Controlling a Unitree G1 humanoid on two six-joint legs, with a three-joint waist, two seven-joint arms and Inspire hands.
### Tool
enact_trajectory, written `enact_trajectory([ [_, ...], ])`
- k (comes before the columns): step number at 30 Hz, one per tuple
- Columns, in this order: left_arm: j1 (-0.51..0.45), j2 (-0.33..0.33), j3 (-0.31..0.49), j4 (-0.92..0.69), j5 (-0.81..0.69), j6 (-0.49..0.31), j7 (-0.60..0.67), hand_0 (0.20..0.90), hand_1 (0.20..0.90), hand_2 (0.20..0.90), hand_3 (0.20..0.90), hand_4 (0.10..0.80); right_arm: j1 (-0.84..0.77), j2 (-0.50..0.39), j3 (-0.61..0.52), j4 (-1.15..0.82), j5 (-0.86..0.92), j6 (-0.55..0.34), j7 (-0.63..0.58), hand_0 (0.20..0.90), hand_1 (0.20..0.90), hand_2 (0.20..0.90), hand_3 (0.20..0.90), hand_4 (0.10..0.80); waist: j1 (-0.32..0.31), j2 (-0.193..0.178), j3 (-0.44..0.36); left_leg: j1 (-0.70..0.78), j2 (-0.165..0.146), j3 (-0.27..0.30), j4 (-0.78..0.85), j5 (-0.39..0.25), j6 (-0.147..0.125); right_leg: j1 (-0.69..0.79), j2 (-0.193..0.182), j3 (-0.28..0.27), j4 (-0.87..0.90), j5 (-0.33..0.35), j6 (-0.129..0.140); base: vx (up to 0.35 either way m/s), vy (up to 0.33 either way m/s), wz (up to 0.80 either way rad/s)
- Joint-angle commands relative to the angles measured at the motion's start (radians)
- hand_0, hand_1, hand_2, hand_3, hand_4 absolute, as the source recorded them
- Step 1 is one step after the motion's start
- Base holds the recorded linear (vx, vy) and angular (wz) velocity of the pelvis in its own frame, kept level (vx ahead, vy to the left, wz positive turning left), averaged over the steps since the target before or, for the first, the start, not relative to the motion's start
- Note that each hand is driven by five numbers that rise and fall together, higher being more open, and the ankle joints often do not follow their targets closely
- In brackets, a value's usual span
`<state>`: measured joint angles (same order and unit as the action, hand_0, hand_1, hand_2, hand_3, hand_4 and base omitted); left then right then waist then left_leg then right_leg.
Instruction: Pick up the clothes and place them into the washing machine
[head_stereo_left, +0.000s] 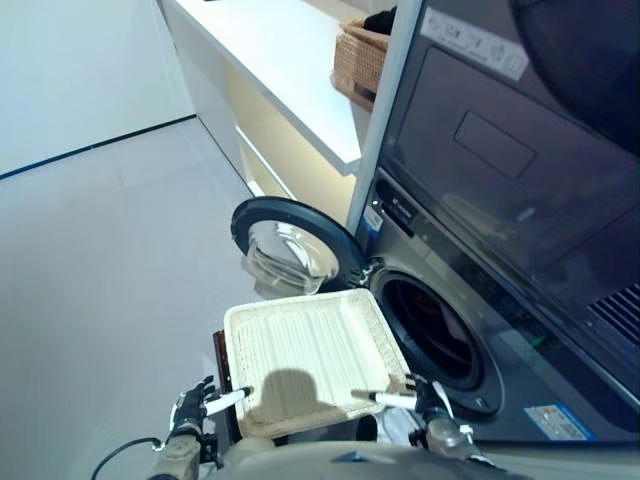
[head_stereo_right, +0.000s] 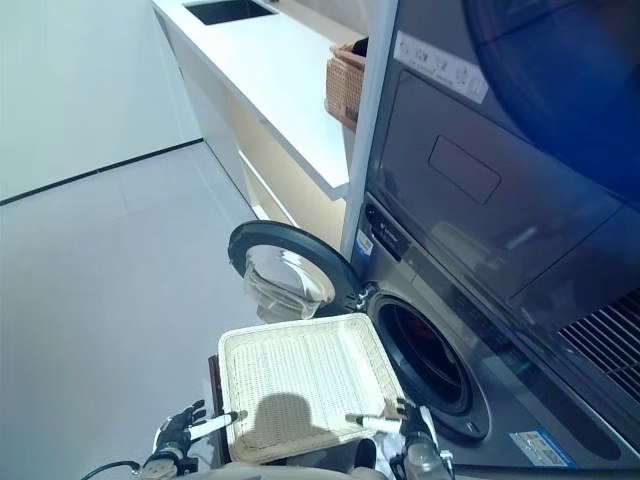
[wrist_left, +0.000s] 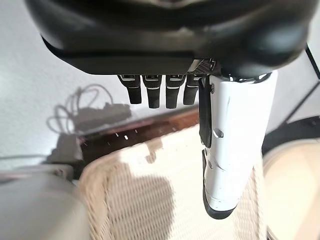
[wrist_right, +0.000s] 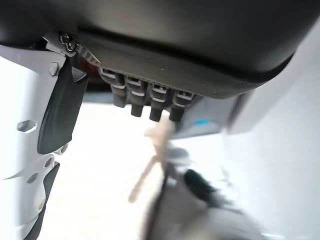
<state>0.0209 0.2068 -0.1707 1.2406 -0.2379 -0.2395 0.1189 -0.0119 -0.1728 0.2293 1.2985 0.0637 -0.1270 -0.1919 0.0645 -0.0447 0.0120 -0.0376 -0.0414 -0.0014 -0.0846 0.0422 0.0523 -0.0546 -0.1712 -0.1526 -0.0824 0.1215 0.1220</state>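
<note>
An empty white wicker basket (head_stereo_left: 300, 304) rests on a dark wooden stand (head_stereo_left: 221, 375) right below me, in front of the grey washing machine (head_stereo_left: 520, 350). The machine's round door (head_stereo_left: 290, 250) hangs open to the left. Something reddish shows dimly inside the drum (head_stereo_left: 432, 322); I cannot make out what it is. No clothes lie in the basket. My left hand (head_stereo_left: 190, 408) is at the basket's near left corner, its white-covered thumb (wrist_left: 230, 150) reaching over the rim. My right hand (head_stereo_left: 432, 402) mirrors it at the near right corner, thumb (wrist_right: 30, 150) over the rim. Both hands' fingers look relaxed and hold nothing.
A second dark appliance (head_stereo_left: 500, 140) is stacked above the washing machine. A white counter (head_stereo_left: 280, 50) runs along the back left, with a brown wicker basket (head_stereo_left: 360, 62) on it holding something dark. Pale floor (head_stereo_left: 110, 260) stretches to the left.
</note>
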Motion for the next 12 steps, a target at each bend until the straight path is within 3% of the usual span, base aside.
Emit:
enact_trajectory([
  [1, -0.098, -0.003, 0.004, 0.069, 0.068, -0.009, -0.041, 0.900, 0.900, 0.900, 0.900, 0.800, -0.041, -0.036, -0.009, 0.069, -0.061, 0.015, 0.008, 0.900, 0.900, 0.900, 0.900, 0.800, -0.001, 0.010, -0.006, 0.019, 0.063, 0.019, 0.015, 0.001, -0.105, 0.047, 0.031, 0.005, 0.052, -0.057, 0.002, 0.064, 0.000, 0.12],
  [12, -0.093, -0.022, -0.025, 0.068, 0.135, 0.027, -0.094, 0.900, 0.900, 0.900, 0.900, 0.800, -0.052, -0.039, 0.020, 0.138, -0.125, 0.044, 0.061, 0.900, 0.900, 0.900, 0.900, 0.800, 0.000, 0.014, -0.049, 0.077, 0.069, 0.018, 0.016, -0.027, -0.099, 0.103, 0.036, 0.003, 0.044, -0.075, 0.000, 0.047, 0.004, 0.01],
])
